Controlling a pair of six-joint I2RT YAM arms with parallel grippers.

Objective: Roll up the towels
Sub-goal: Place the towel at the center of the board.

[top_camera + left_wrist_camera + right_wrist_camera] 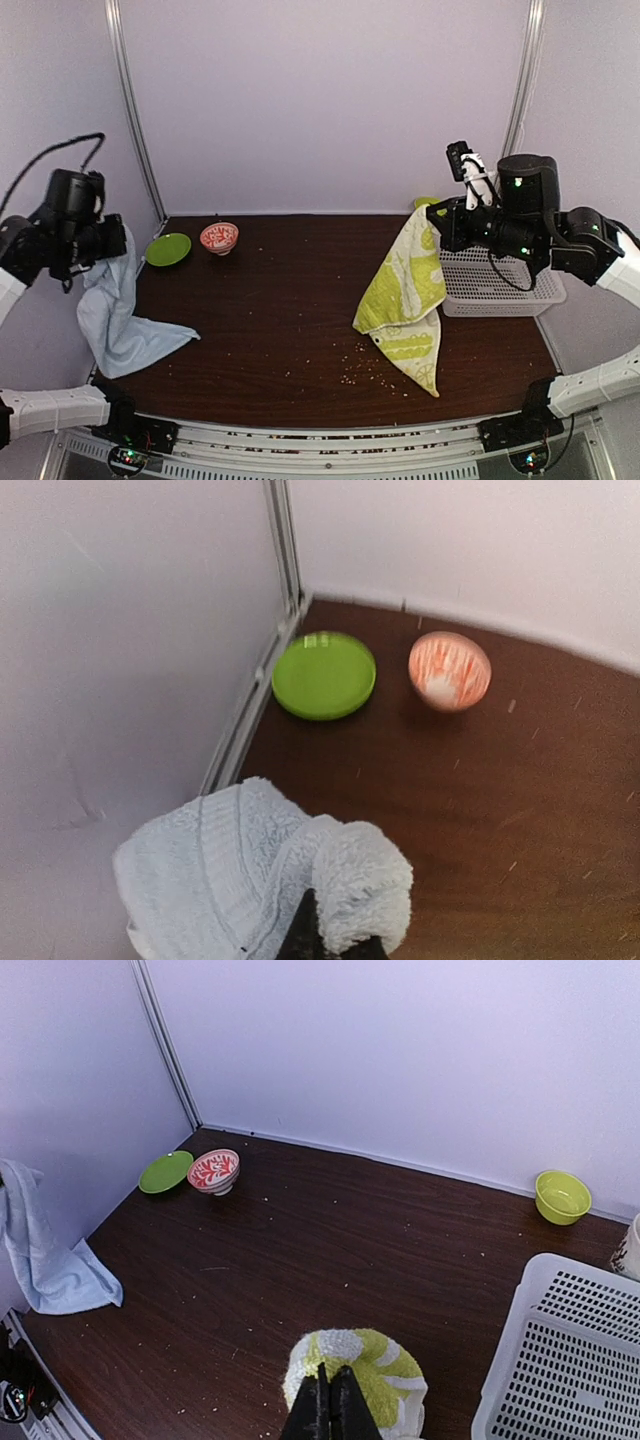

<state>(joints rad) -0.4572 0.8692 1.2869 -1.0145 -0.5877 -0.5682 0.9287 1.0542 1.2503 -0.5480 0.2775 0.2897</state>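
The pale blue towel [118, 310] hangs from my left gripper [118, 243] at the table's left edge, its lower end lying on the dark wood. In the left wrist view a bunched fold of this towel [240, 865] wraps over the gripper [340, 920], which is shut on it. The lime-green and cream towel [405, 290] hangs from my right gripper [434, 222] next to the basket, its bottom corner resting on the table. The right wrist view has the gripper [332, 1368] shut on a fold of that towel [375, 1355].
A green plate [168, 248] and a red-and-white bowl [219, 237] sit at the back left. At the right stands a white perforated basket [500, 285], with a small lime bowl [562, 1196] behind it. Crumbs are scattered over the tabletop [290, 300].
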